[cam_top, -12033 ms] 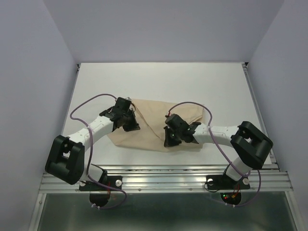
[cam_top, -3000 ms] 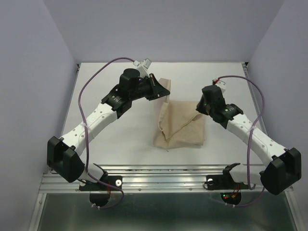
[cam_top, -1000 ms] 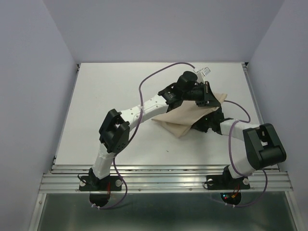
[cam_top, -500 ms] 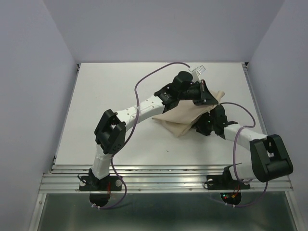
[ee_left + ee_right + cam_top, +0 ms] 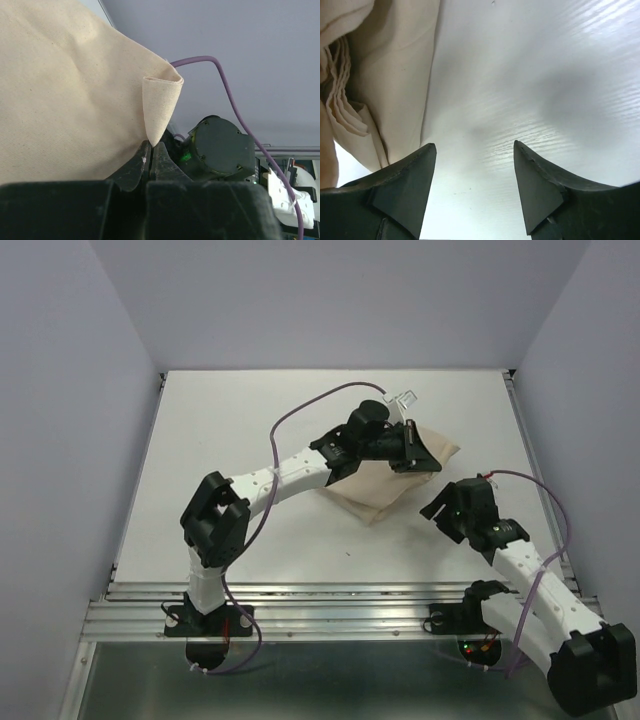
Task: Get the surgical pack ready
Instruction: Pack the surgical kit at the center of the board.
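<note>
Of the surgical pack, only the beige woven cloth (image 5: 377, 488) shows, lying folded right of the table's centre. My left arm reaches across it, and my left gripper (image 5: 417, 454) is shut on a corner of the cloth (image 5: 159, 102), pinched just above the fingertips (image 5: 150, 146). The cloth fills the upper left of the left wrist view. My right gripper (image 5: 433, 508) stands open just off the cloth's near right edge, holding nothing. In the right wrist view its open fingers (image 5: 475, 150) hang over bare table, with the cloth's layered folds (image 5: 385, 75) at upper left.
The white table (image 5: 230, 440) is walled by lilac panels on three sides. A metal rail (image 5: 330, 605) runs along the near edge. Purple cables loop off both arms. A joint of the right arm (image 5: 220, 150) sits close behind the left gripper.
My right gripper has opened, let go of the cloth and drawn back toward the near right. The left gripper keeps its hold on the corner and has shifted slightly left.
</note>
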`<state>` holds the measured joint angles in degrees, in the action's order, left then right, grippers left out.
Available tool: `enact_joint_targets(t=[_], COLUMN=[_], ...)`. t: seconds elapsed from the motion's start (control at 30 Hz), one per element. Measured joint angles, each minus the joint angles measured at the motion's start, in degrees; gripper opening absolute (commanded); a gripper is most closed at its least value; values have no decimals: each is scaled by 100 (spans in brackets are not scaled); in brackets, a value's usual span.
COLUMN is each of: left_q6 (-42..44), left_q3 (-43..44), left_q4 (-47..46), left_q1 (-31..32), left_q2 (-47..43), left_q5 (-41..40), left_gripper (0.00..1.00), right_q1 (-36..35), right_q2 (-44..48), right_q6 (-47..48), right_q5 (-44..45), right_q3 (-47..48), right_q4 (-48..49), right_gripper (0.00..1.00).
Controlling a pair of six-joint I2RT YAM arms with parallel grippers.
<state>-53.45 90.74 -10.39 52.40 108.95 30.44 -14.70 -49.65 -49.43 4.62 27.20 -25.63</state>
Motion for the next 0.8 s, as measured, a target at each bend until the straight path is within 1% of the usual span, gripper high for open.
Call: enact_joint_targets(t=[0.13,0.17,0.2,0.27,0.3,0.33,0.37,0.43,0.53,0.6,0.67,0.7,0.73,0.77,0.8], left_q6=[-2,-2,0,9,-2,42,26,212,608,903,1147,1241,1285,1364,1386], left_q3=[-297,-420,-527,-619,-629,-632,-632,-531,-114,166,234,227,197,160,109], left_q4=[-90,-94,-107,-114,-105,-85,-94,136,826,1191,1456,1585,1637,1655,1657], left_q1=[2,2,17,66,114,162,225,378,498,424,201,42,-234,-444,-787], left_q2=[-177,-245,-302,-328,-326,-315,-310,-302,-284,-345,-557,-704,-894,-1040,-1250], left_q5=[50,66,92,164,249,341,463,673,835,872,872,879,870,857,831], left_gripper=[0,2,19,44,63,71,72,73,73,71,67,53,44,27,17], right_q1=[0,0,0,0,0,0,0,0,0,0,0,0,0,0,0], right_q2=[533,632,817,1045,1154,1281,1322,1460,1624,1698,1657,1569,1436,1311,1163], right_q6=[-184,-212,-262,-326,-358,-402,-415,-437,-380,-278,-142,-72,24,116,210], right_q5=[424,535,732,999,1180,1449,1508,1893,2378,2557,2677,2684,2651,2601,2531], right_q3=[31,57,127,306,435,651,723,1064,1445,1606,1805,1912,1993,2037,2039], right_q4=[-463,-579,-748,-975,-1078,-1204,-1235,-1401,-1563,-1648,-1690,-1711,-1687,-1648,-1580], right_gripper=[70,72,73,73,73,73,73,75,75,75,75,72,70,64,59])
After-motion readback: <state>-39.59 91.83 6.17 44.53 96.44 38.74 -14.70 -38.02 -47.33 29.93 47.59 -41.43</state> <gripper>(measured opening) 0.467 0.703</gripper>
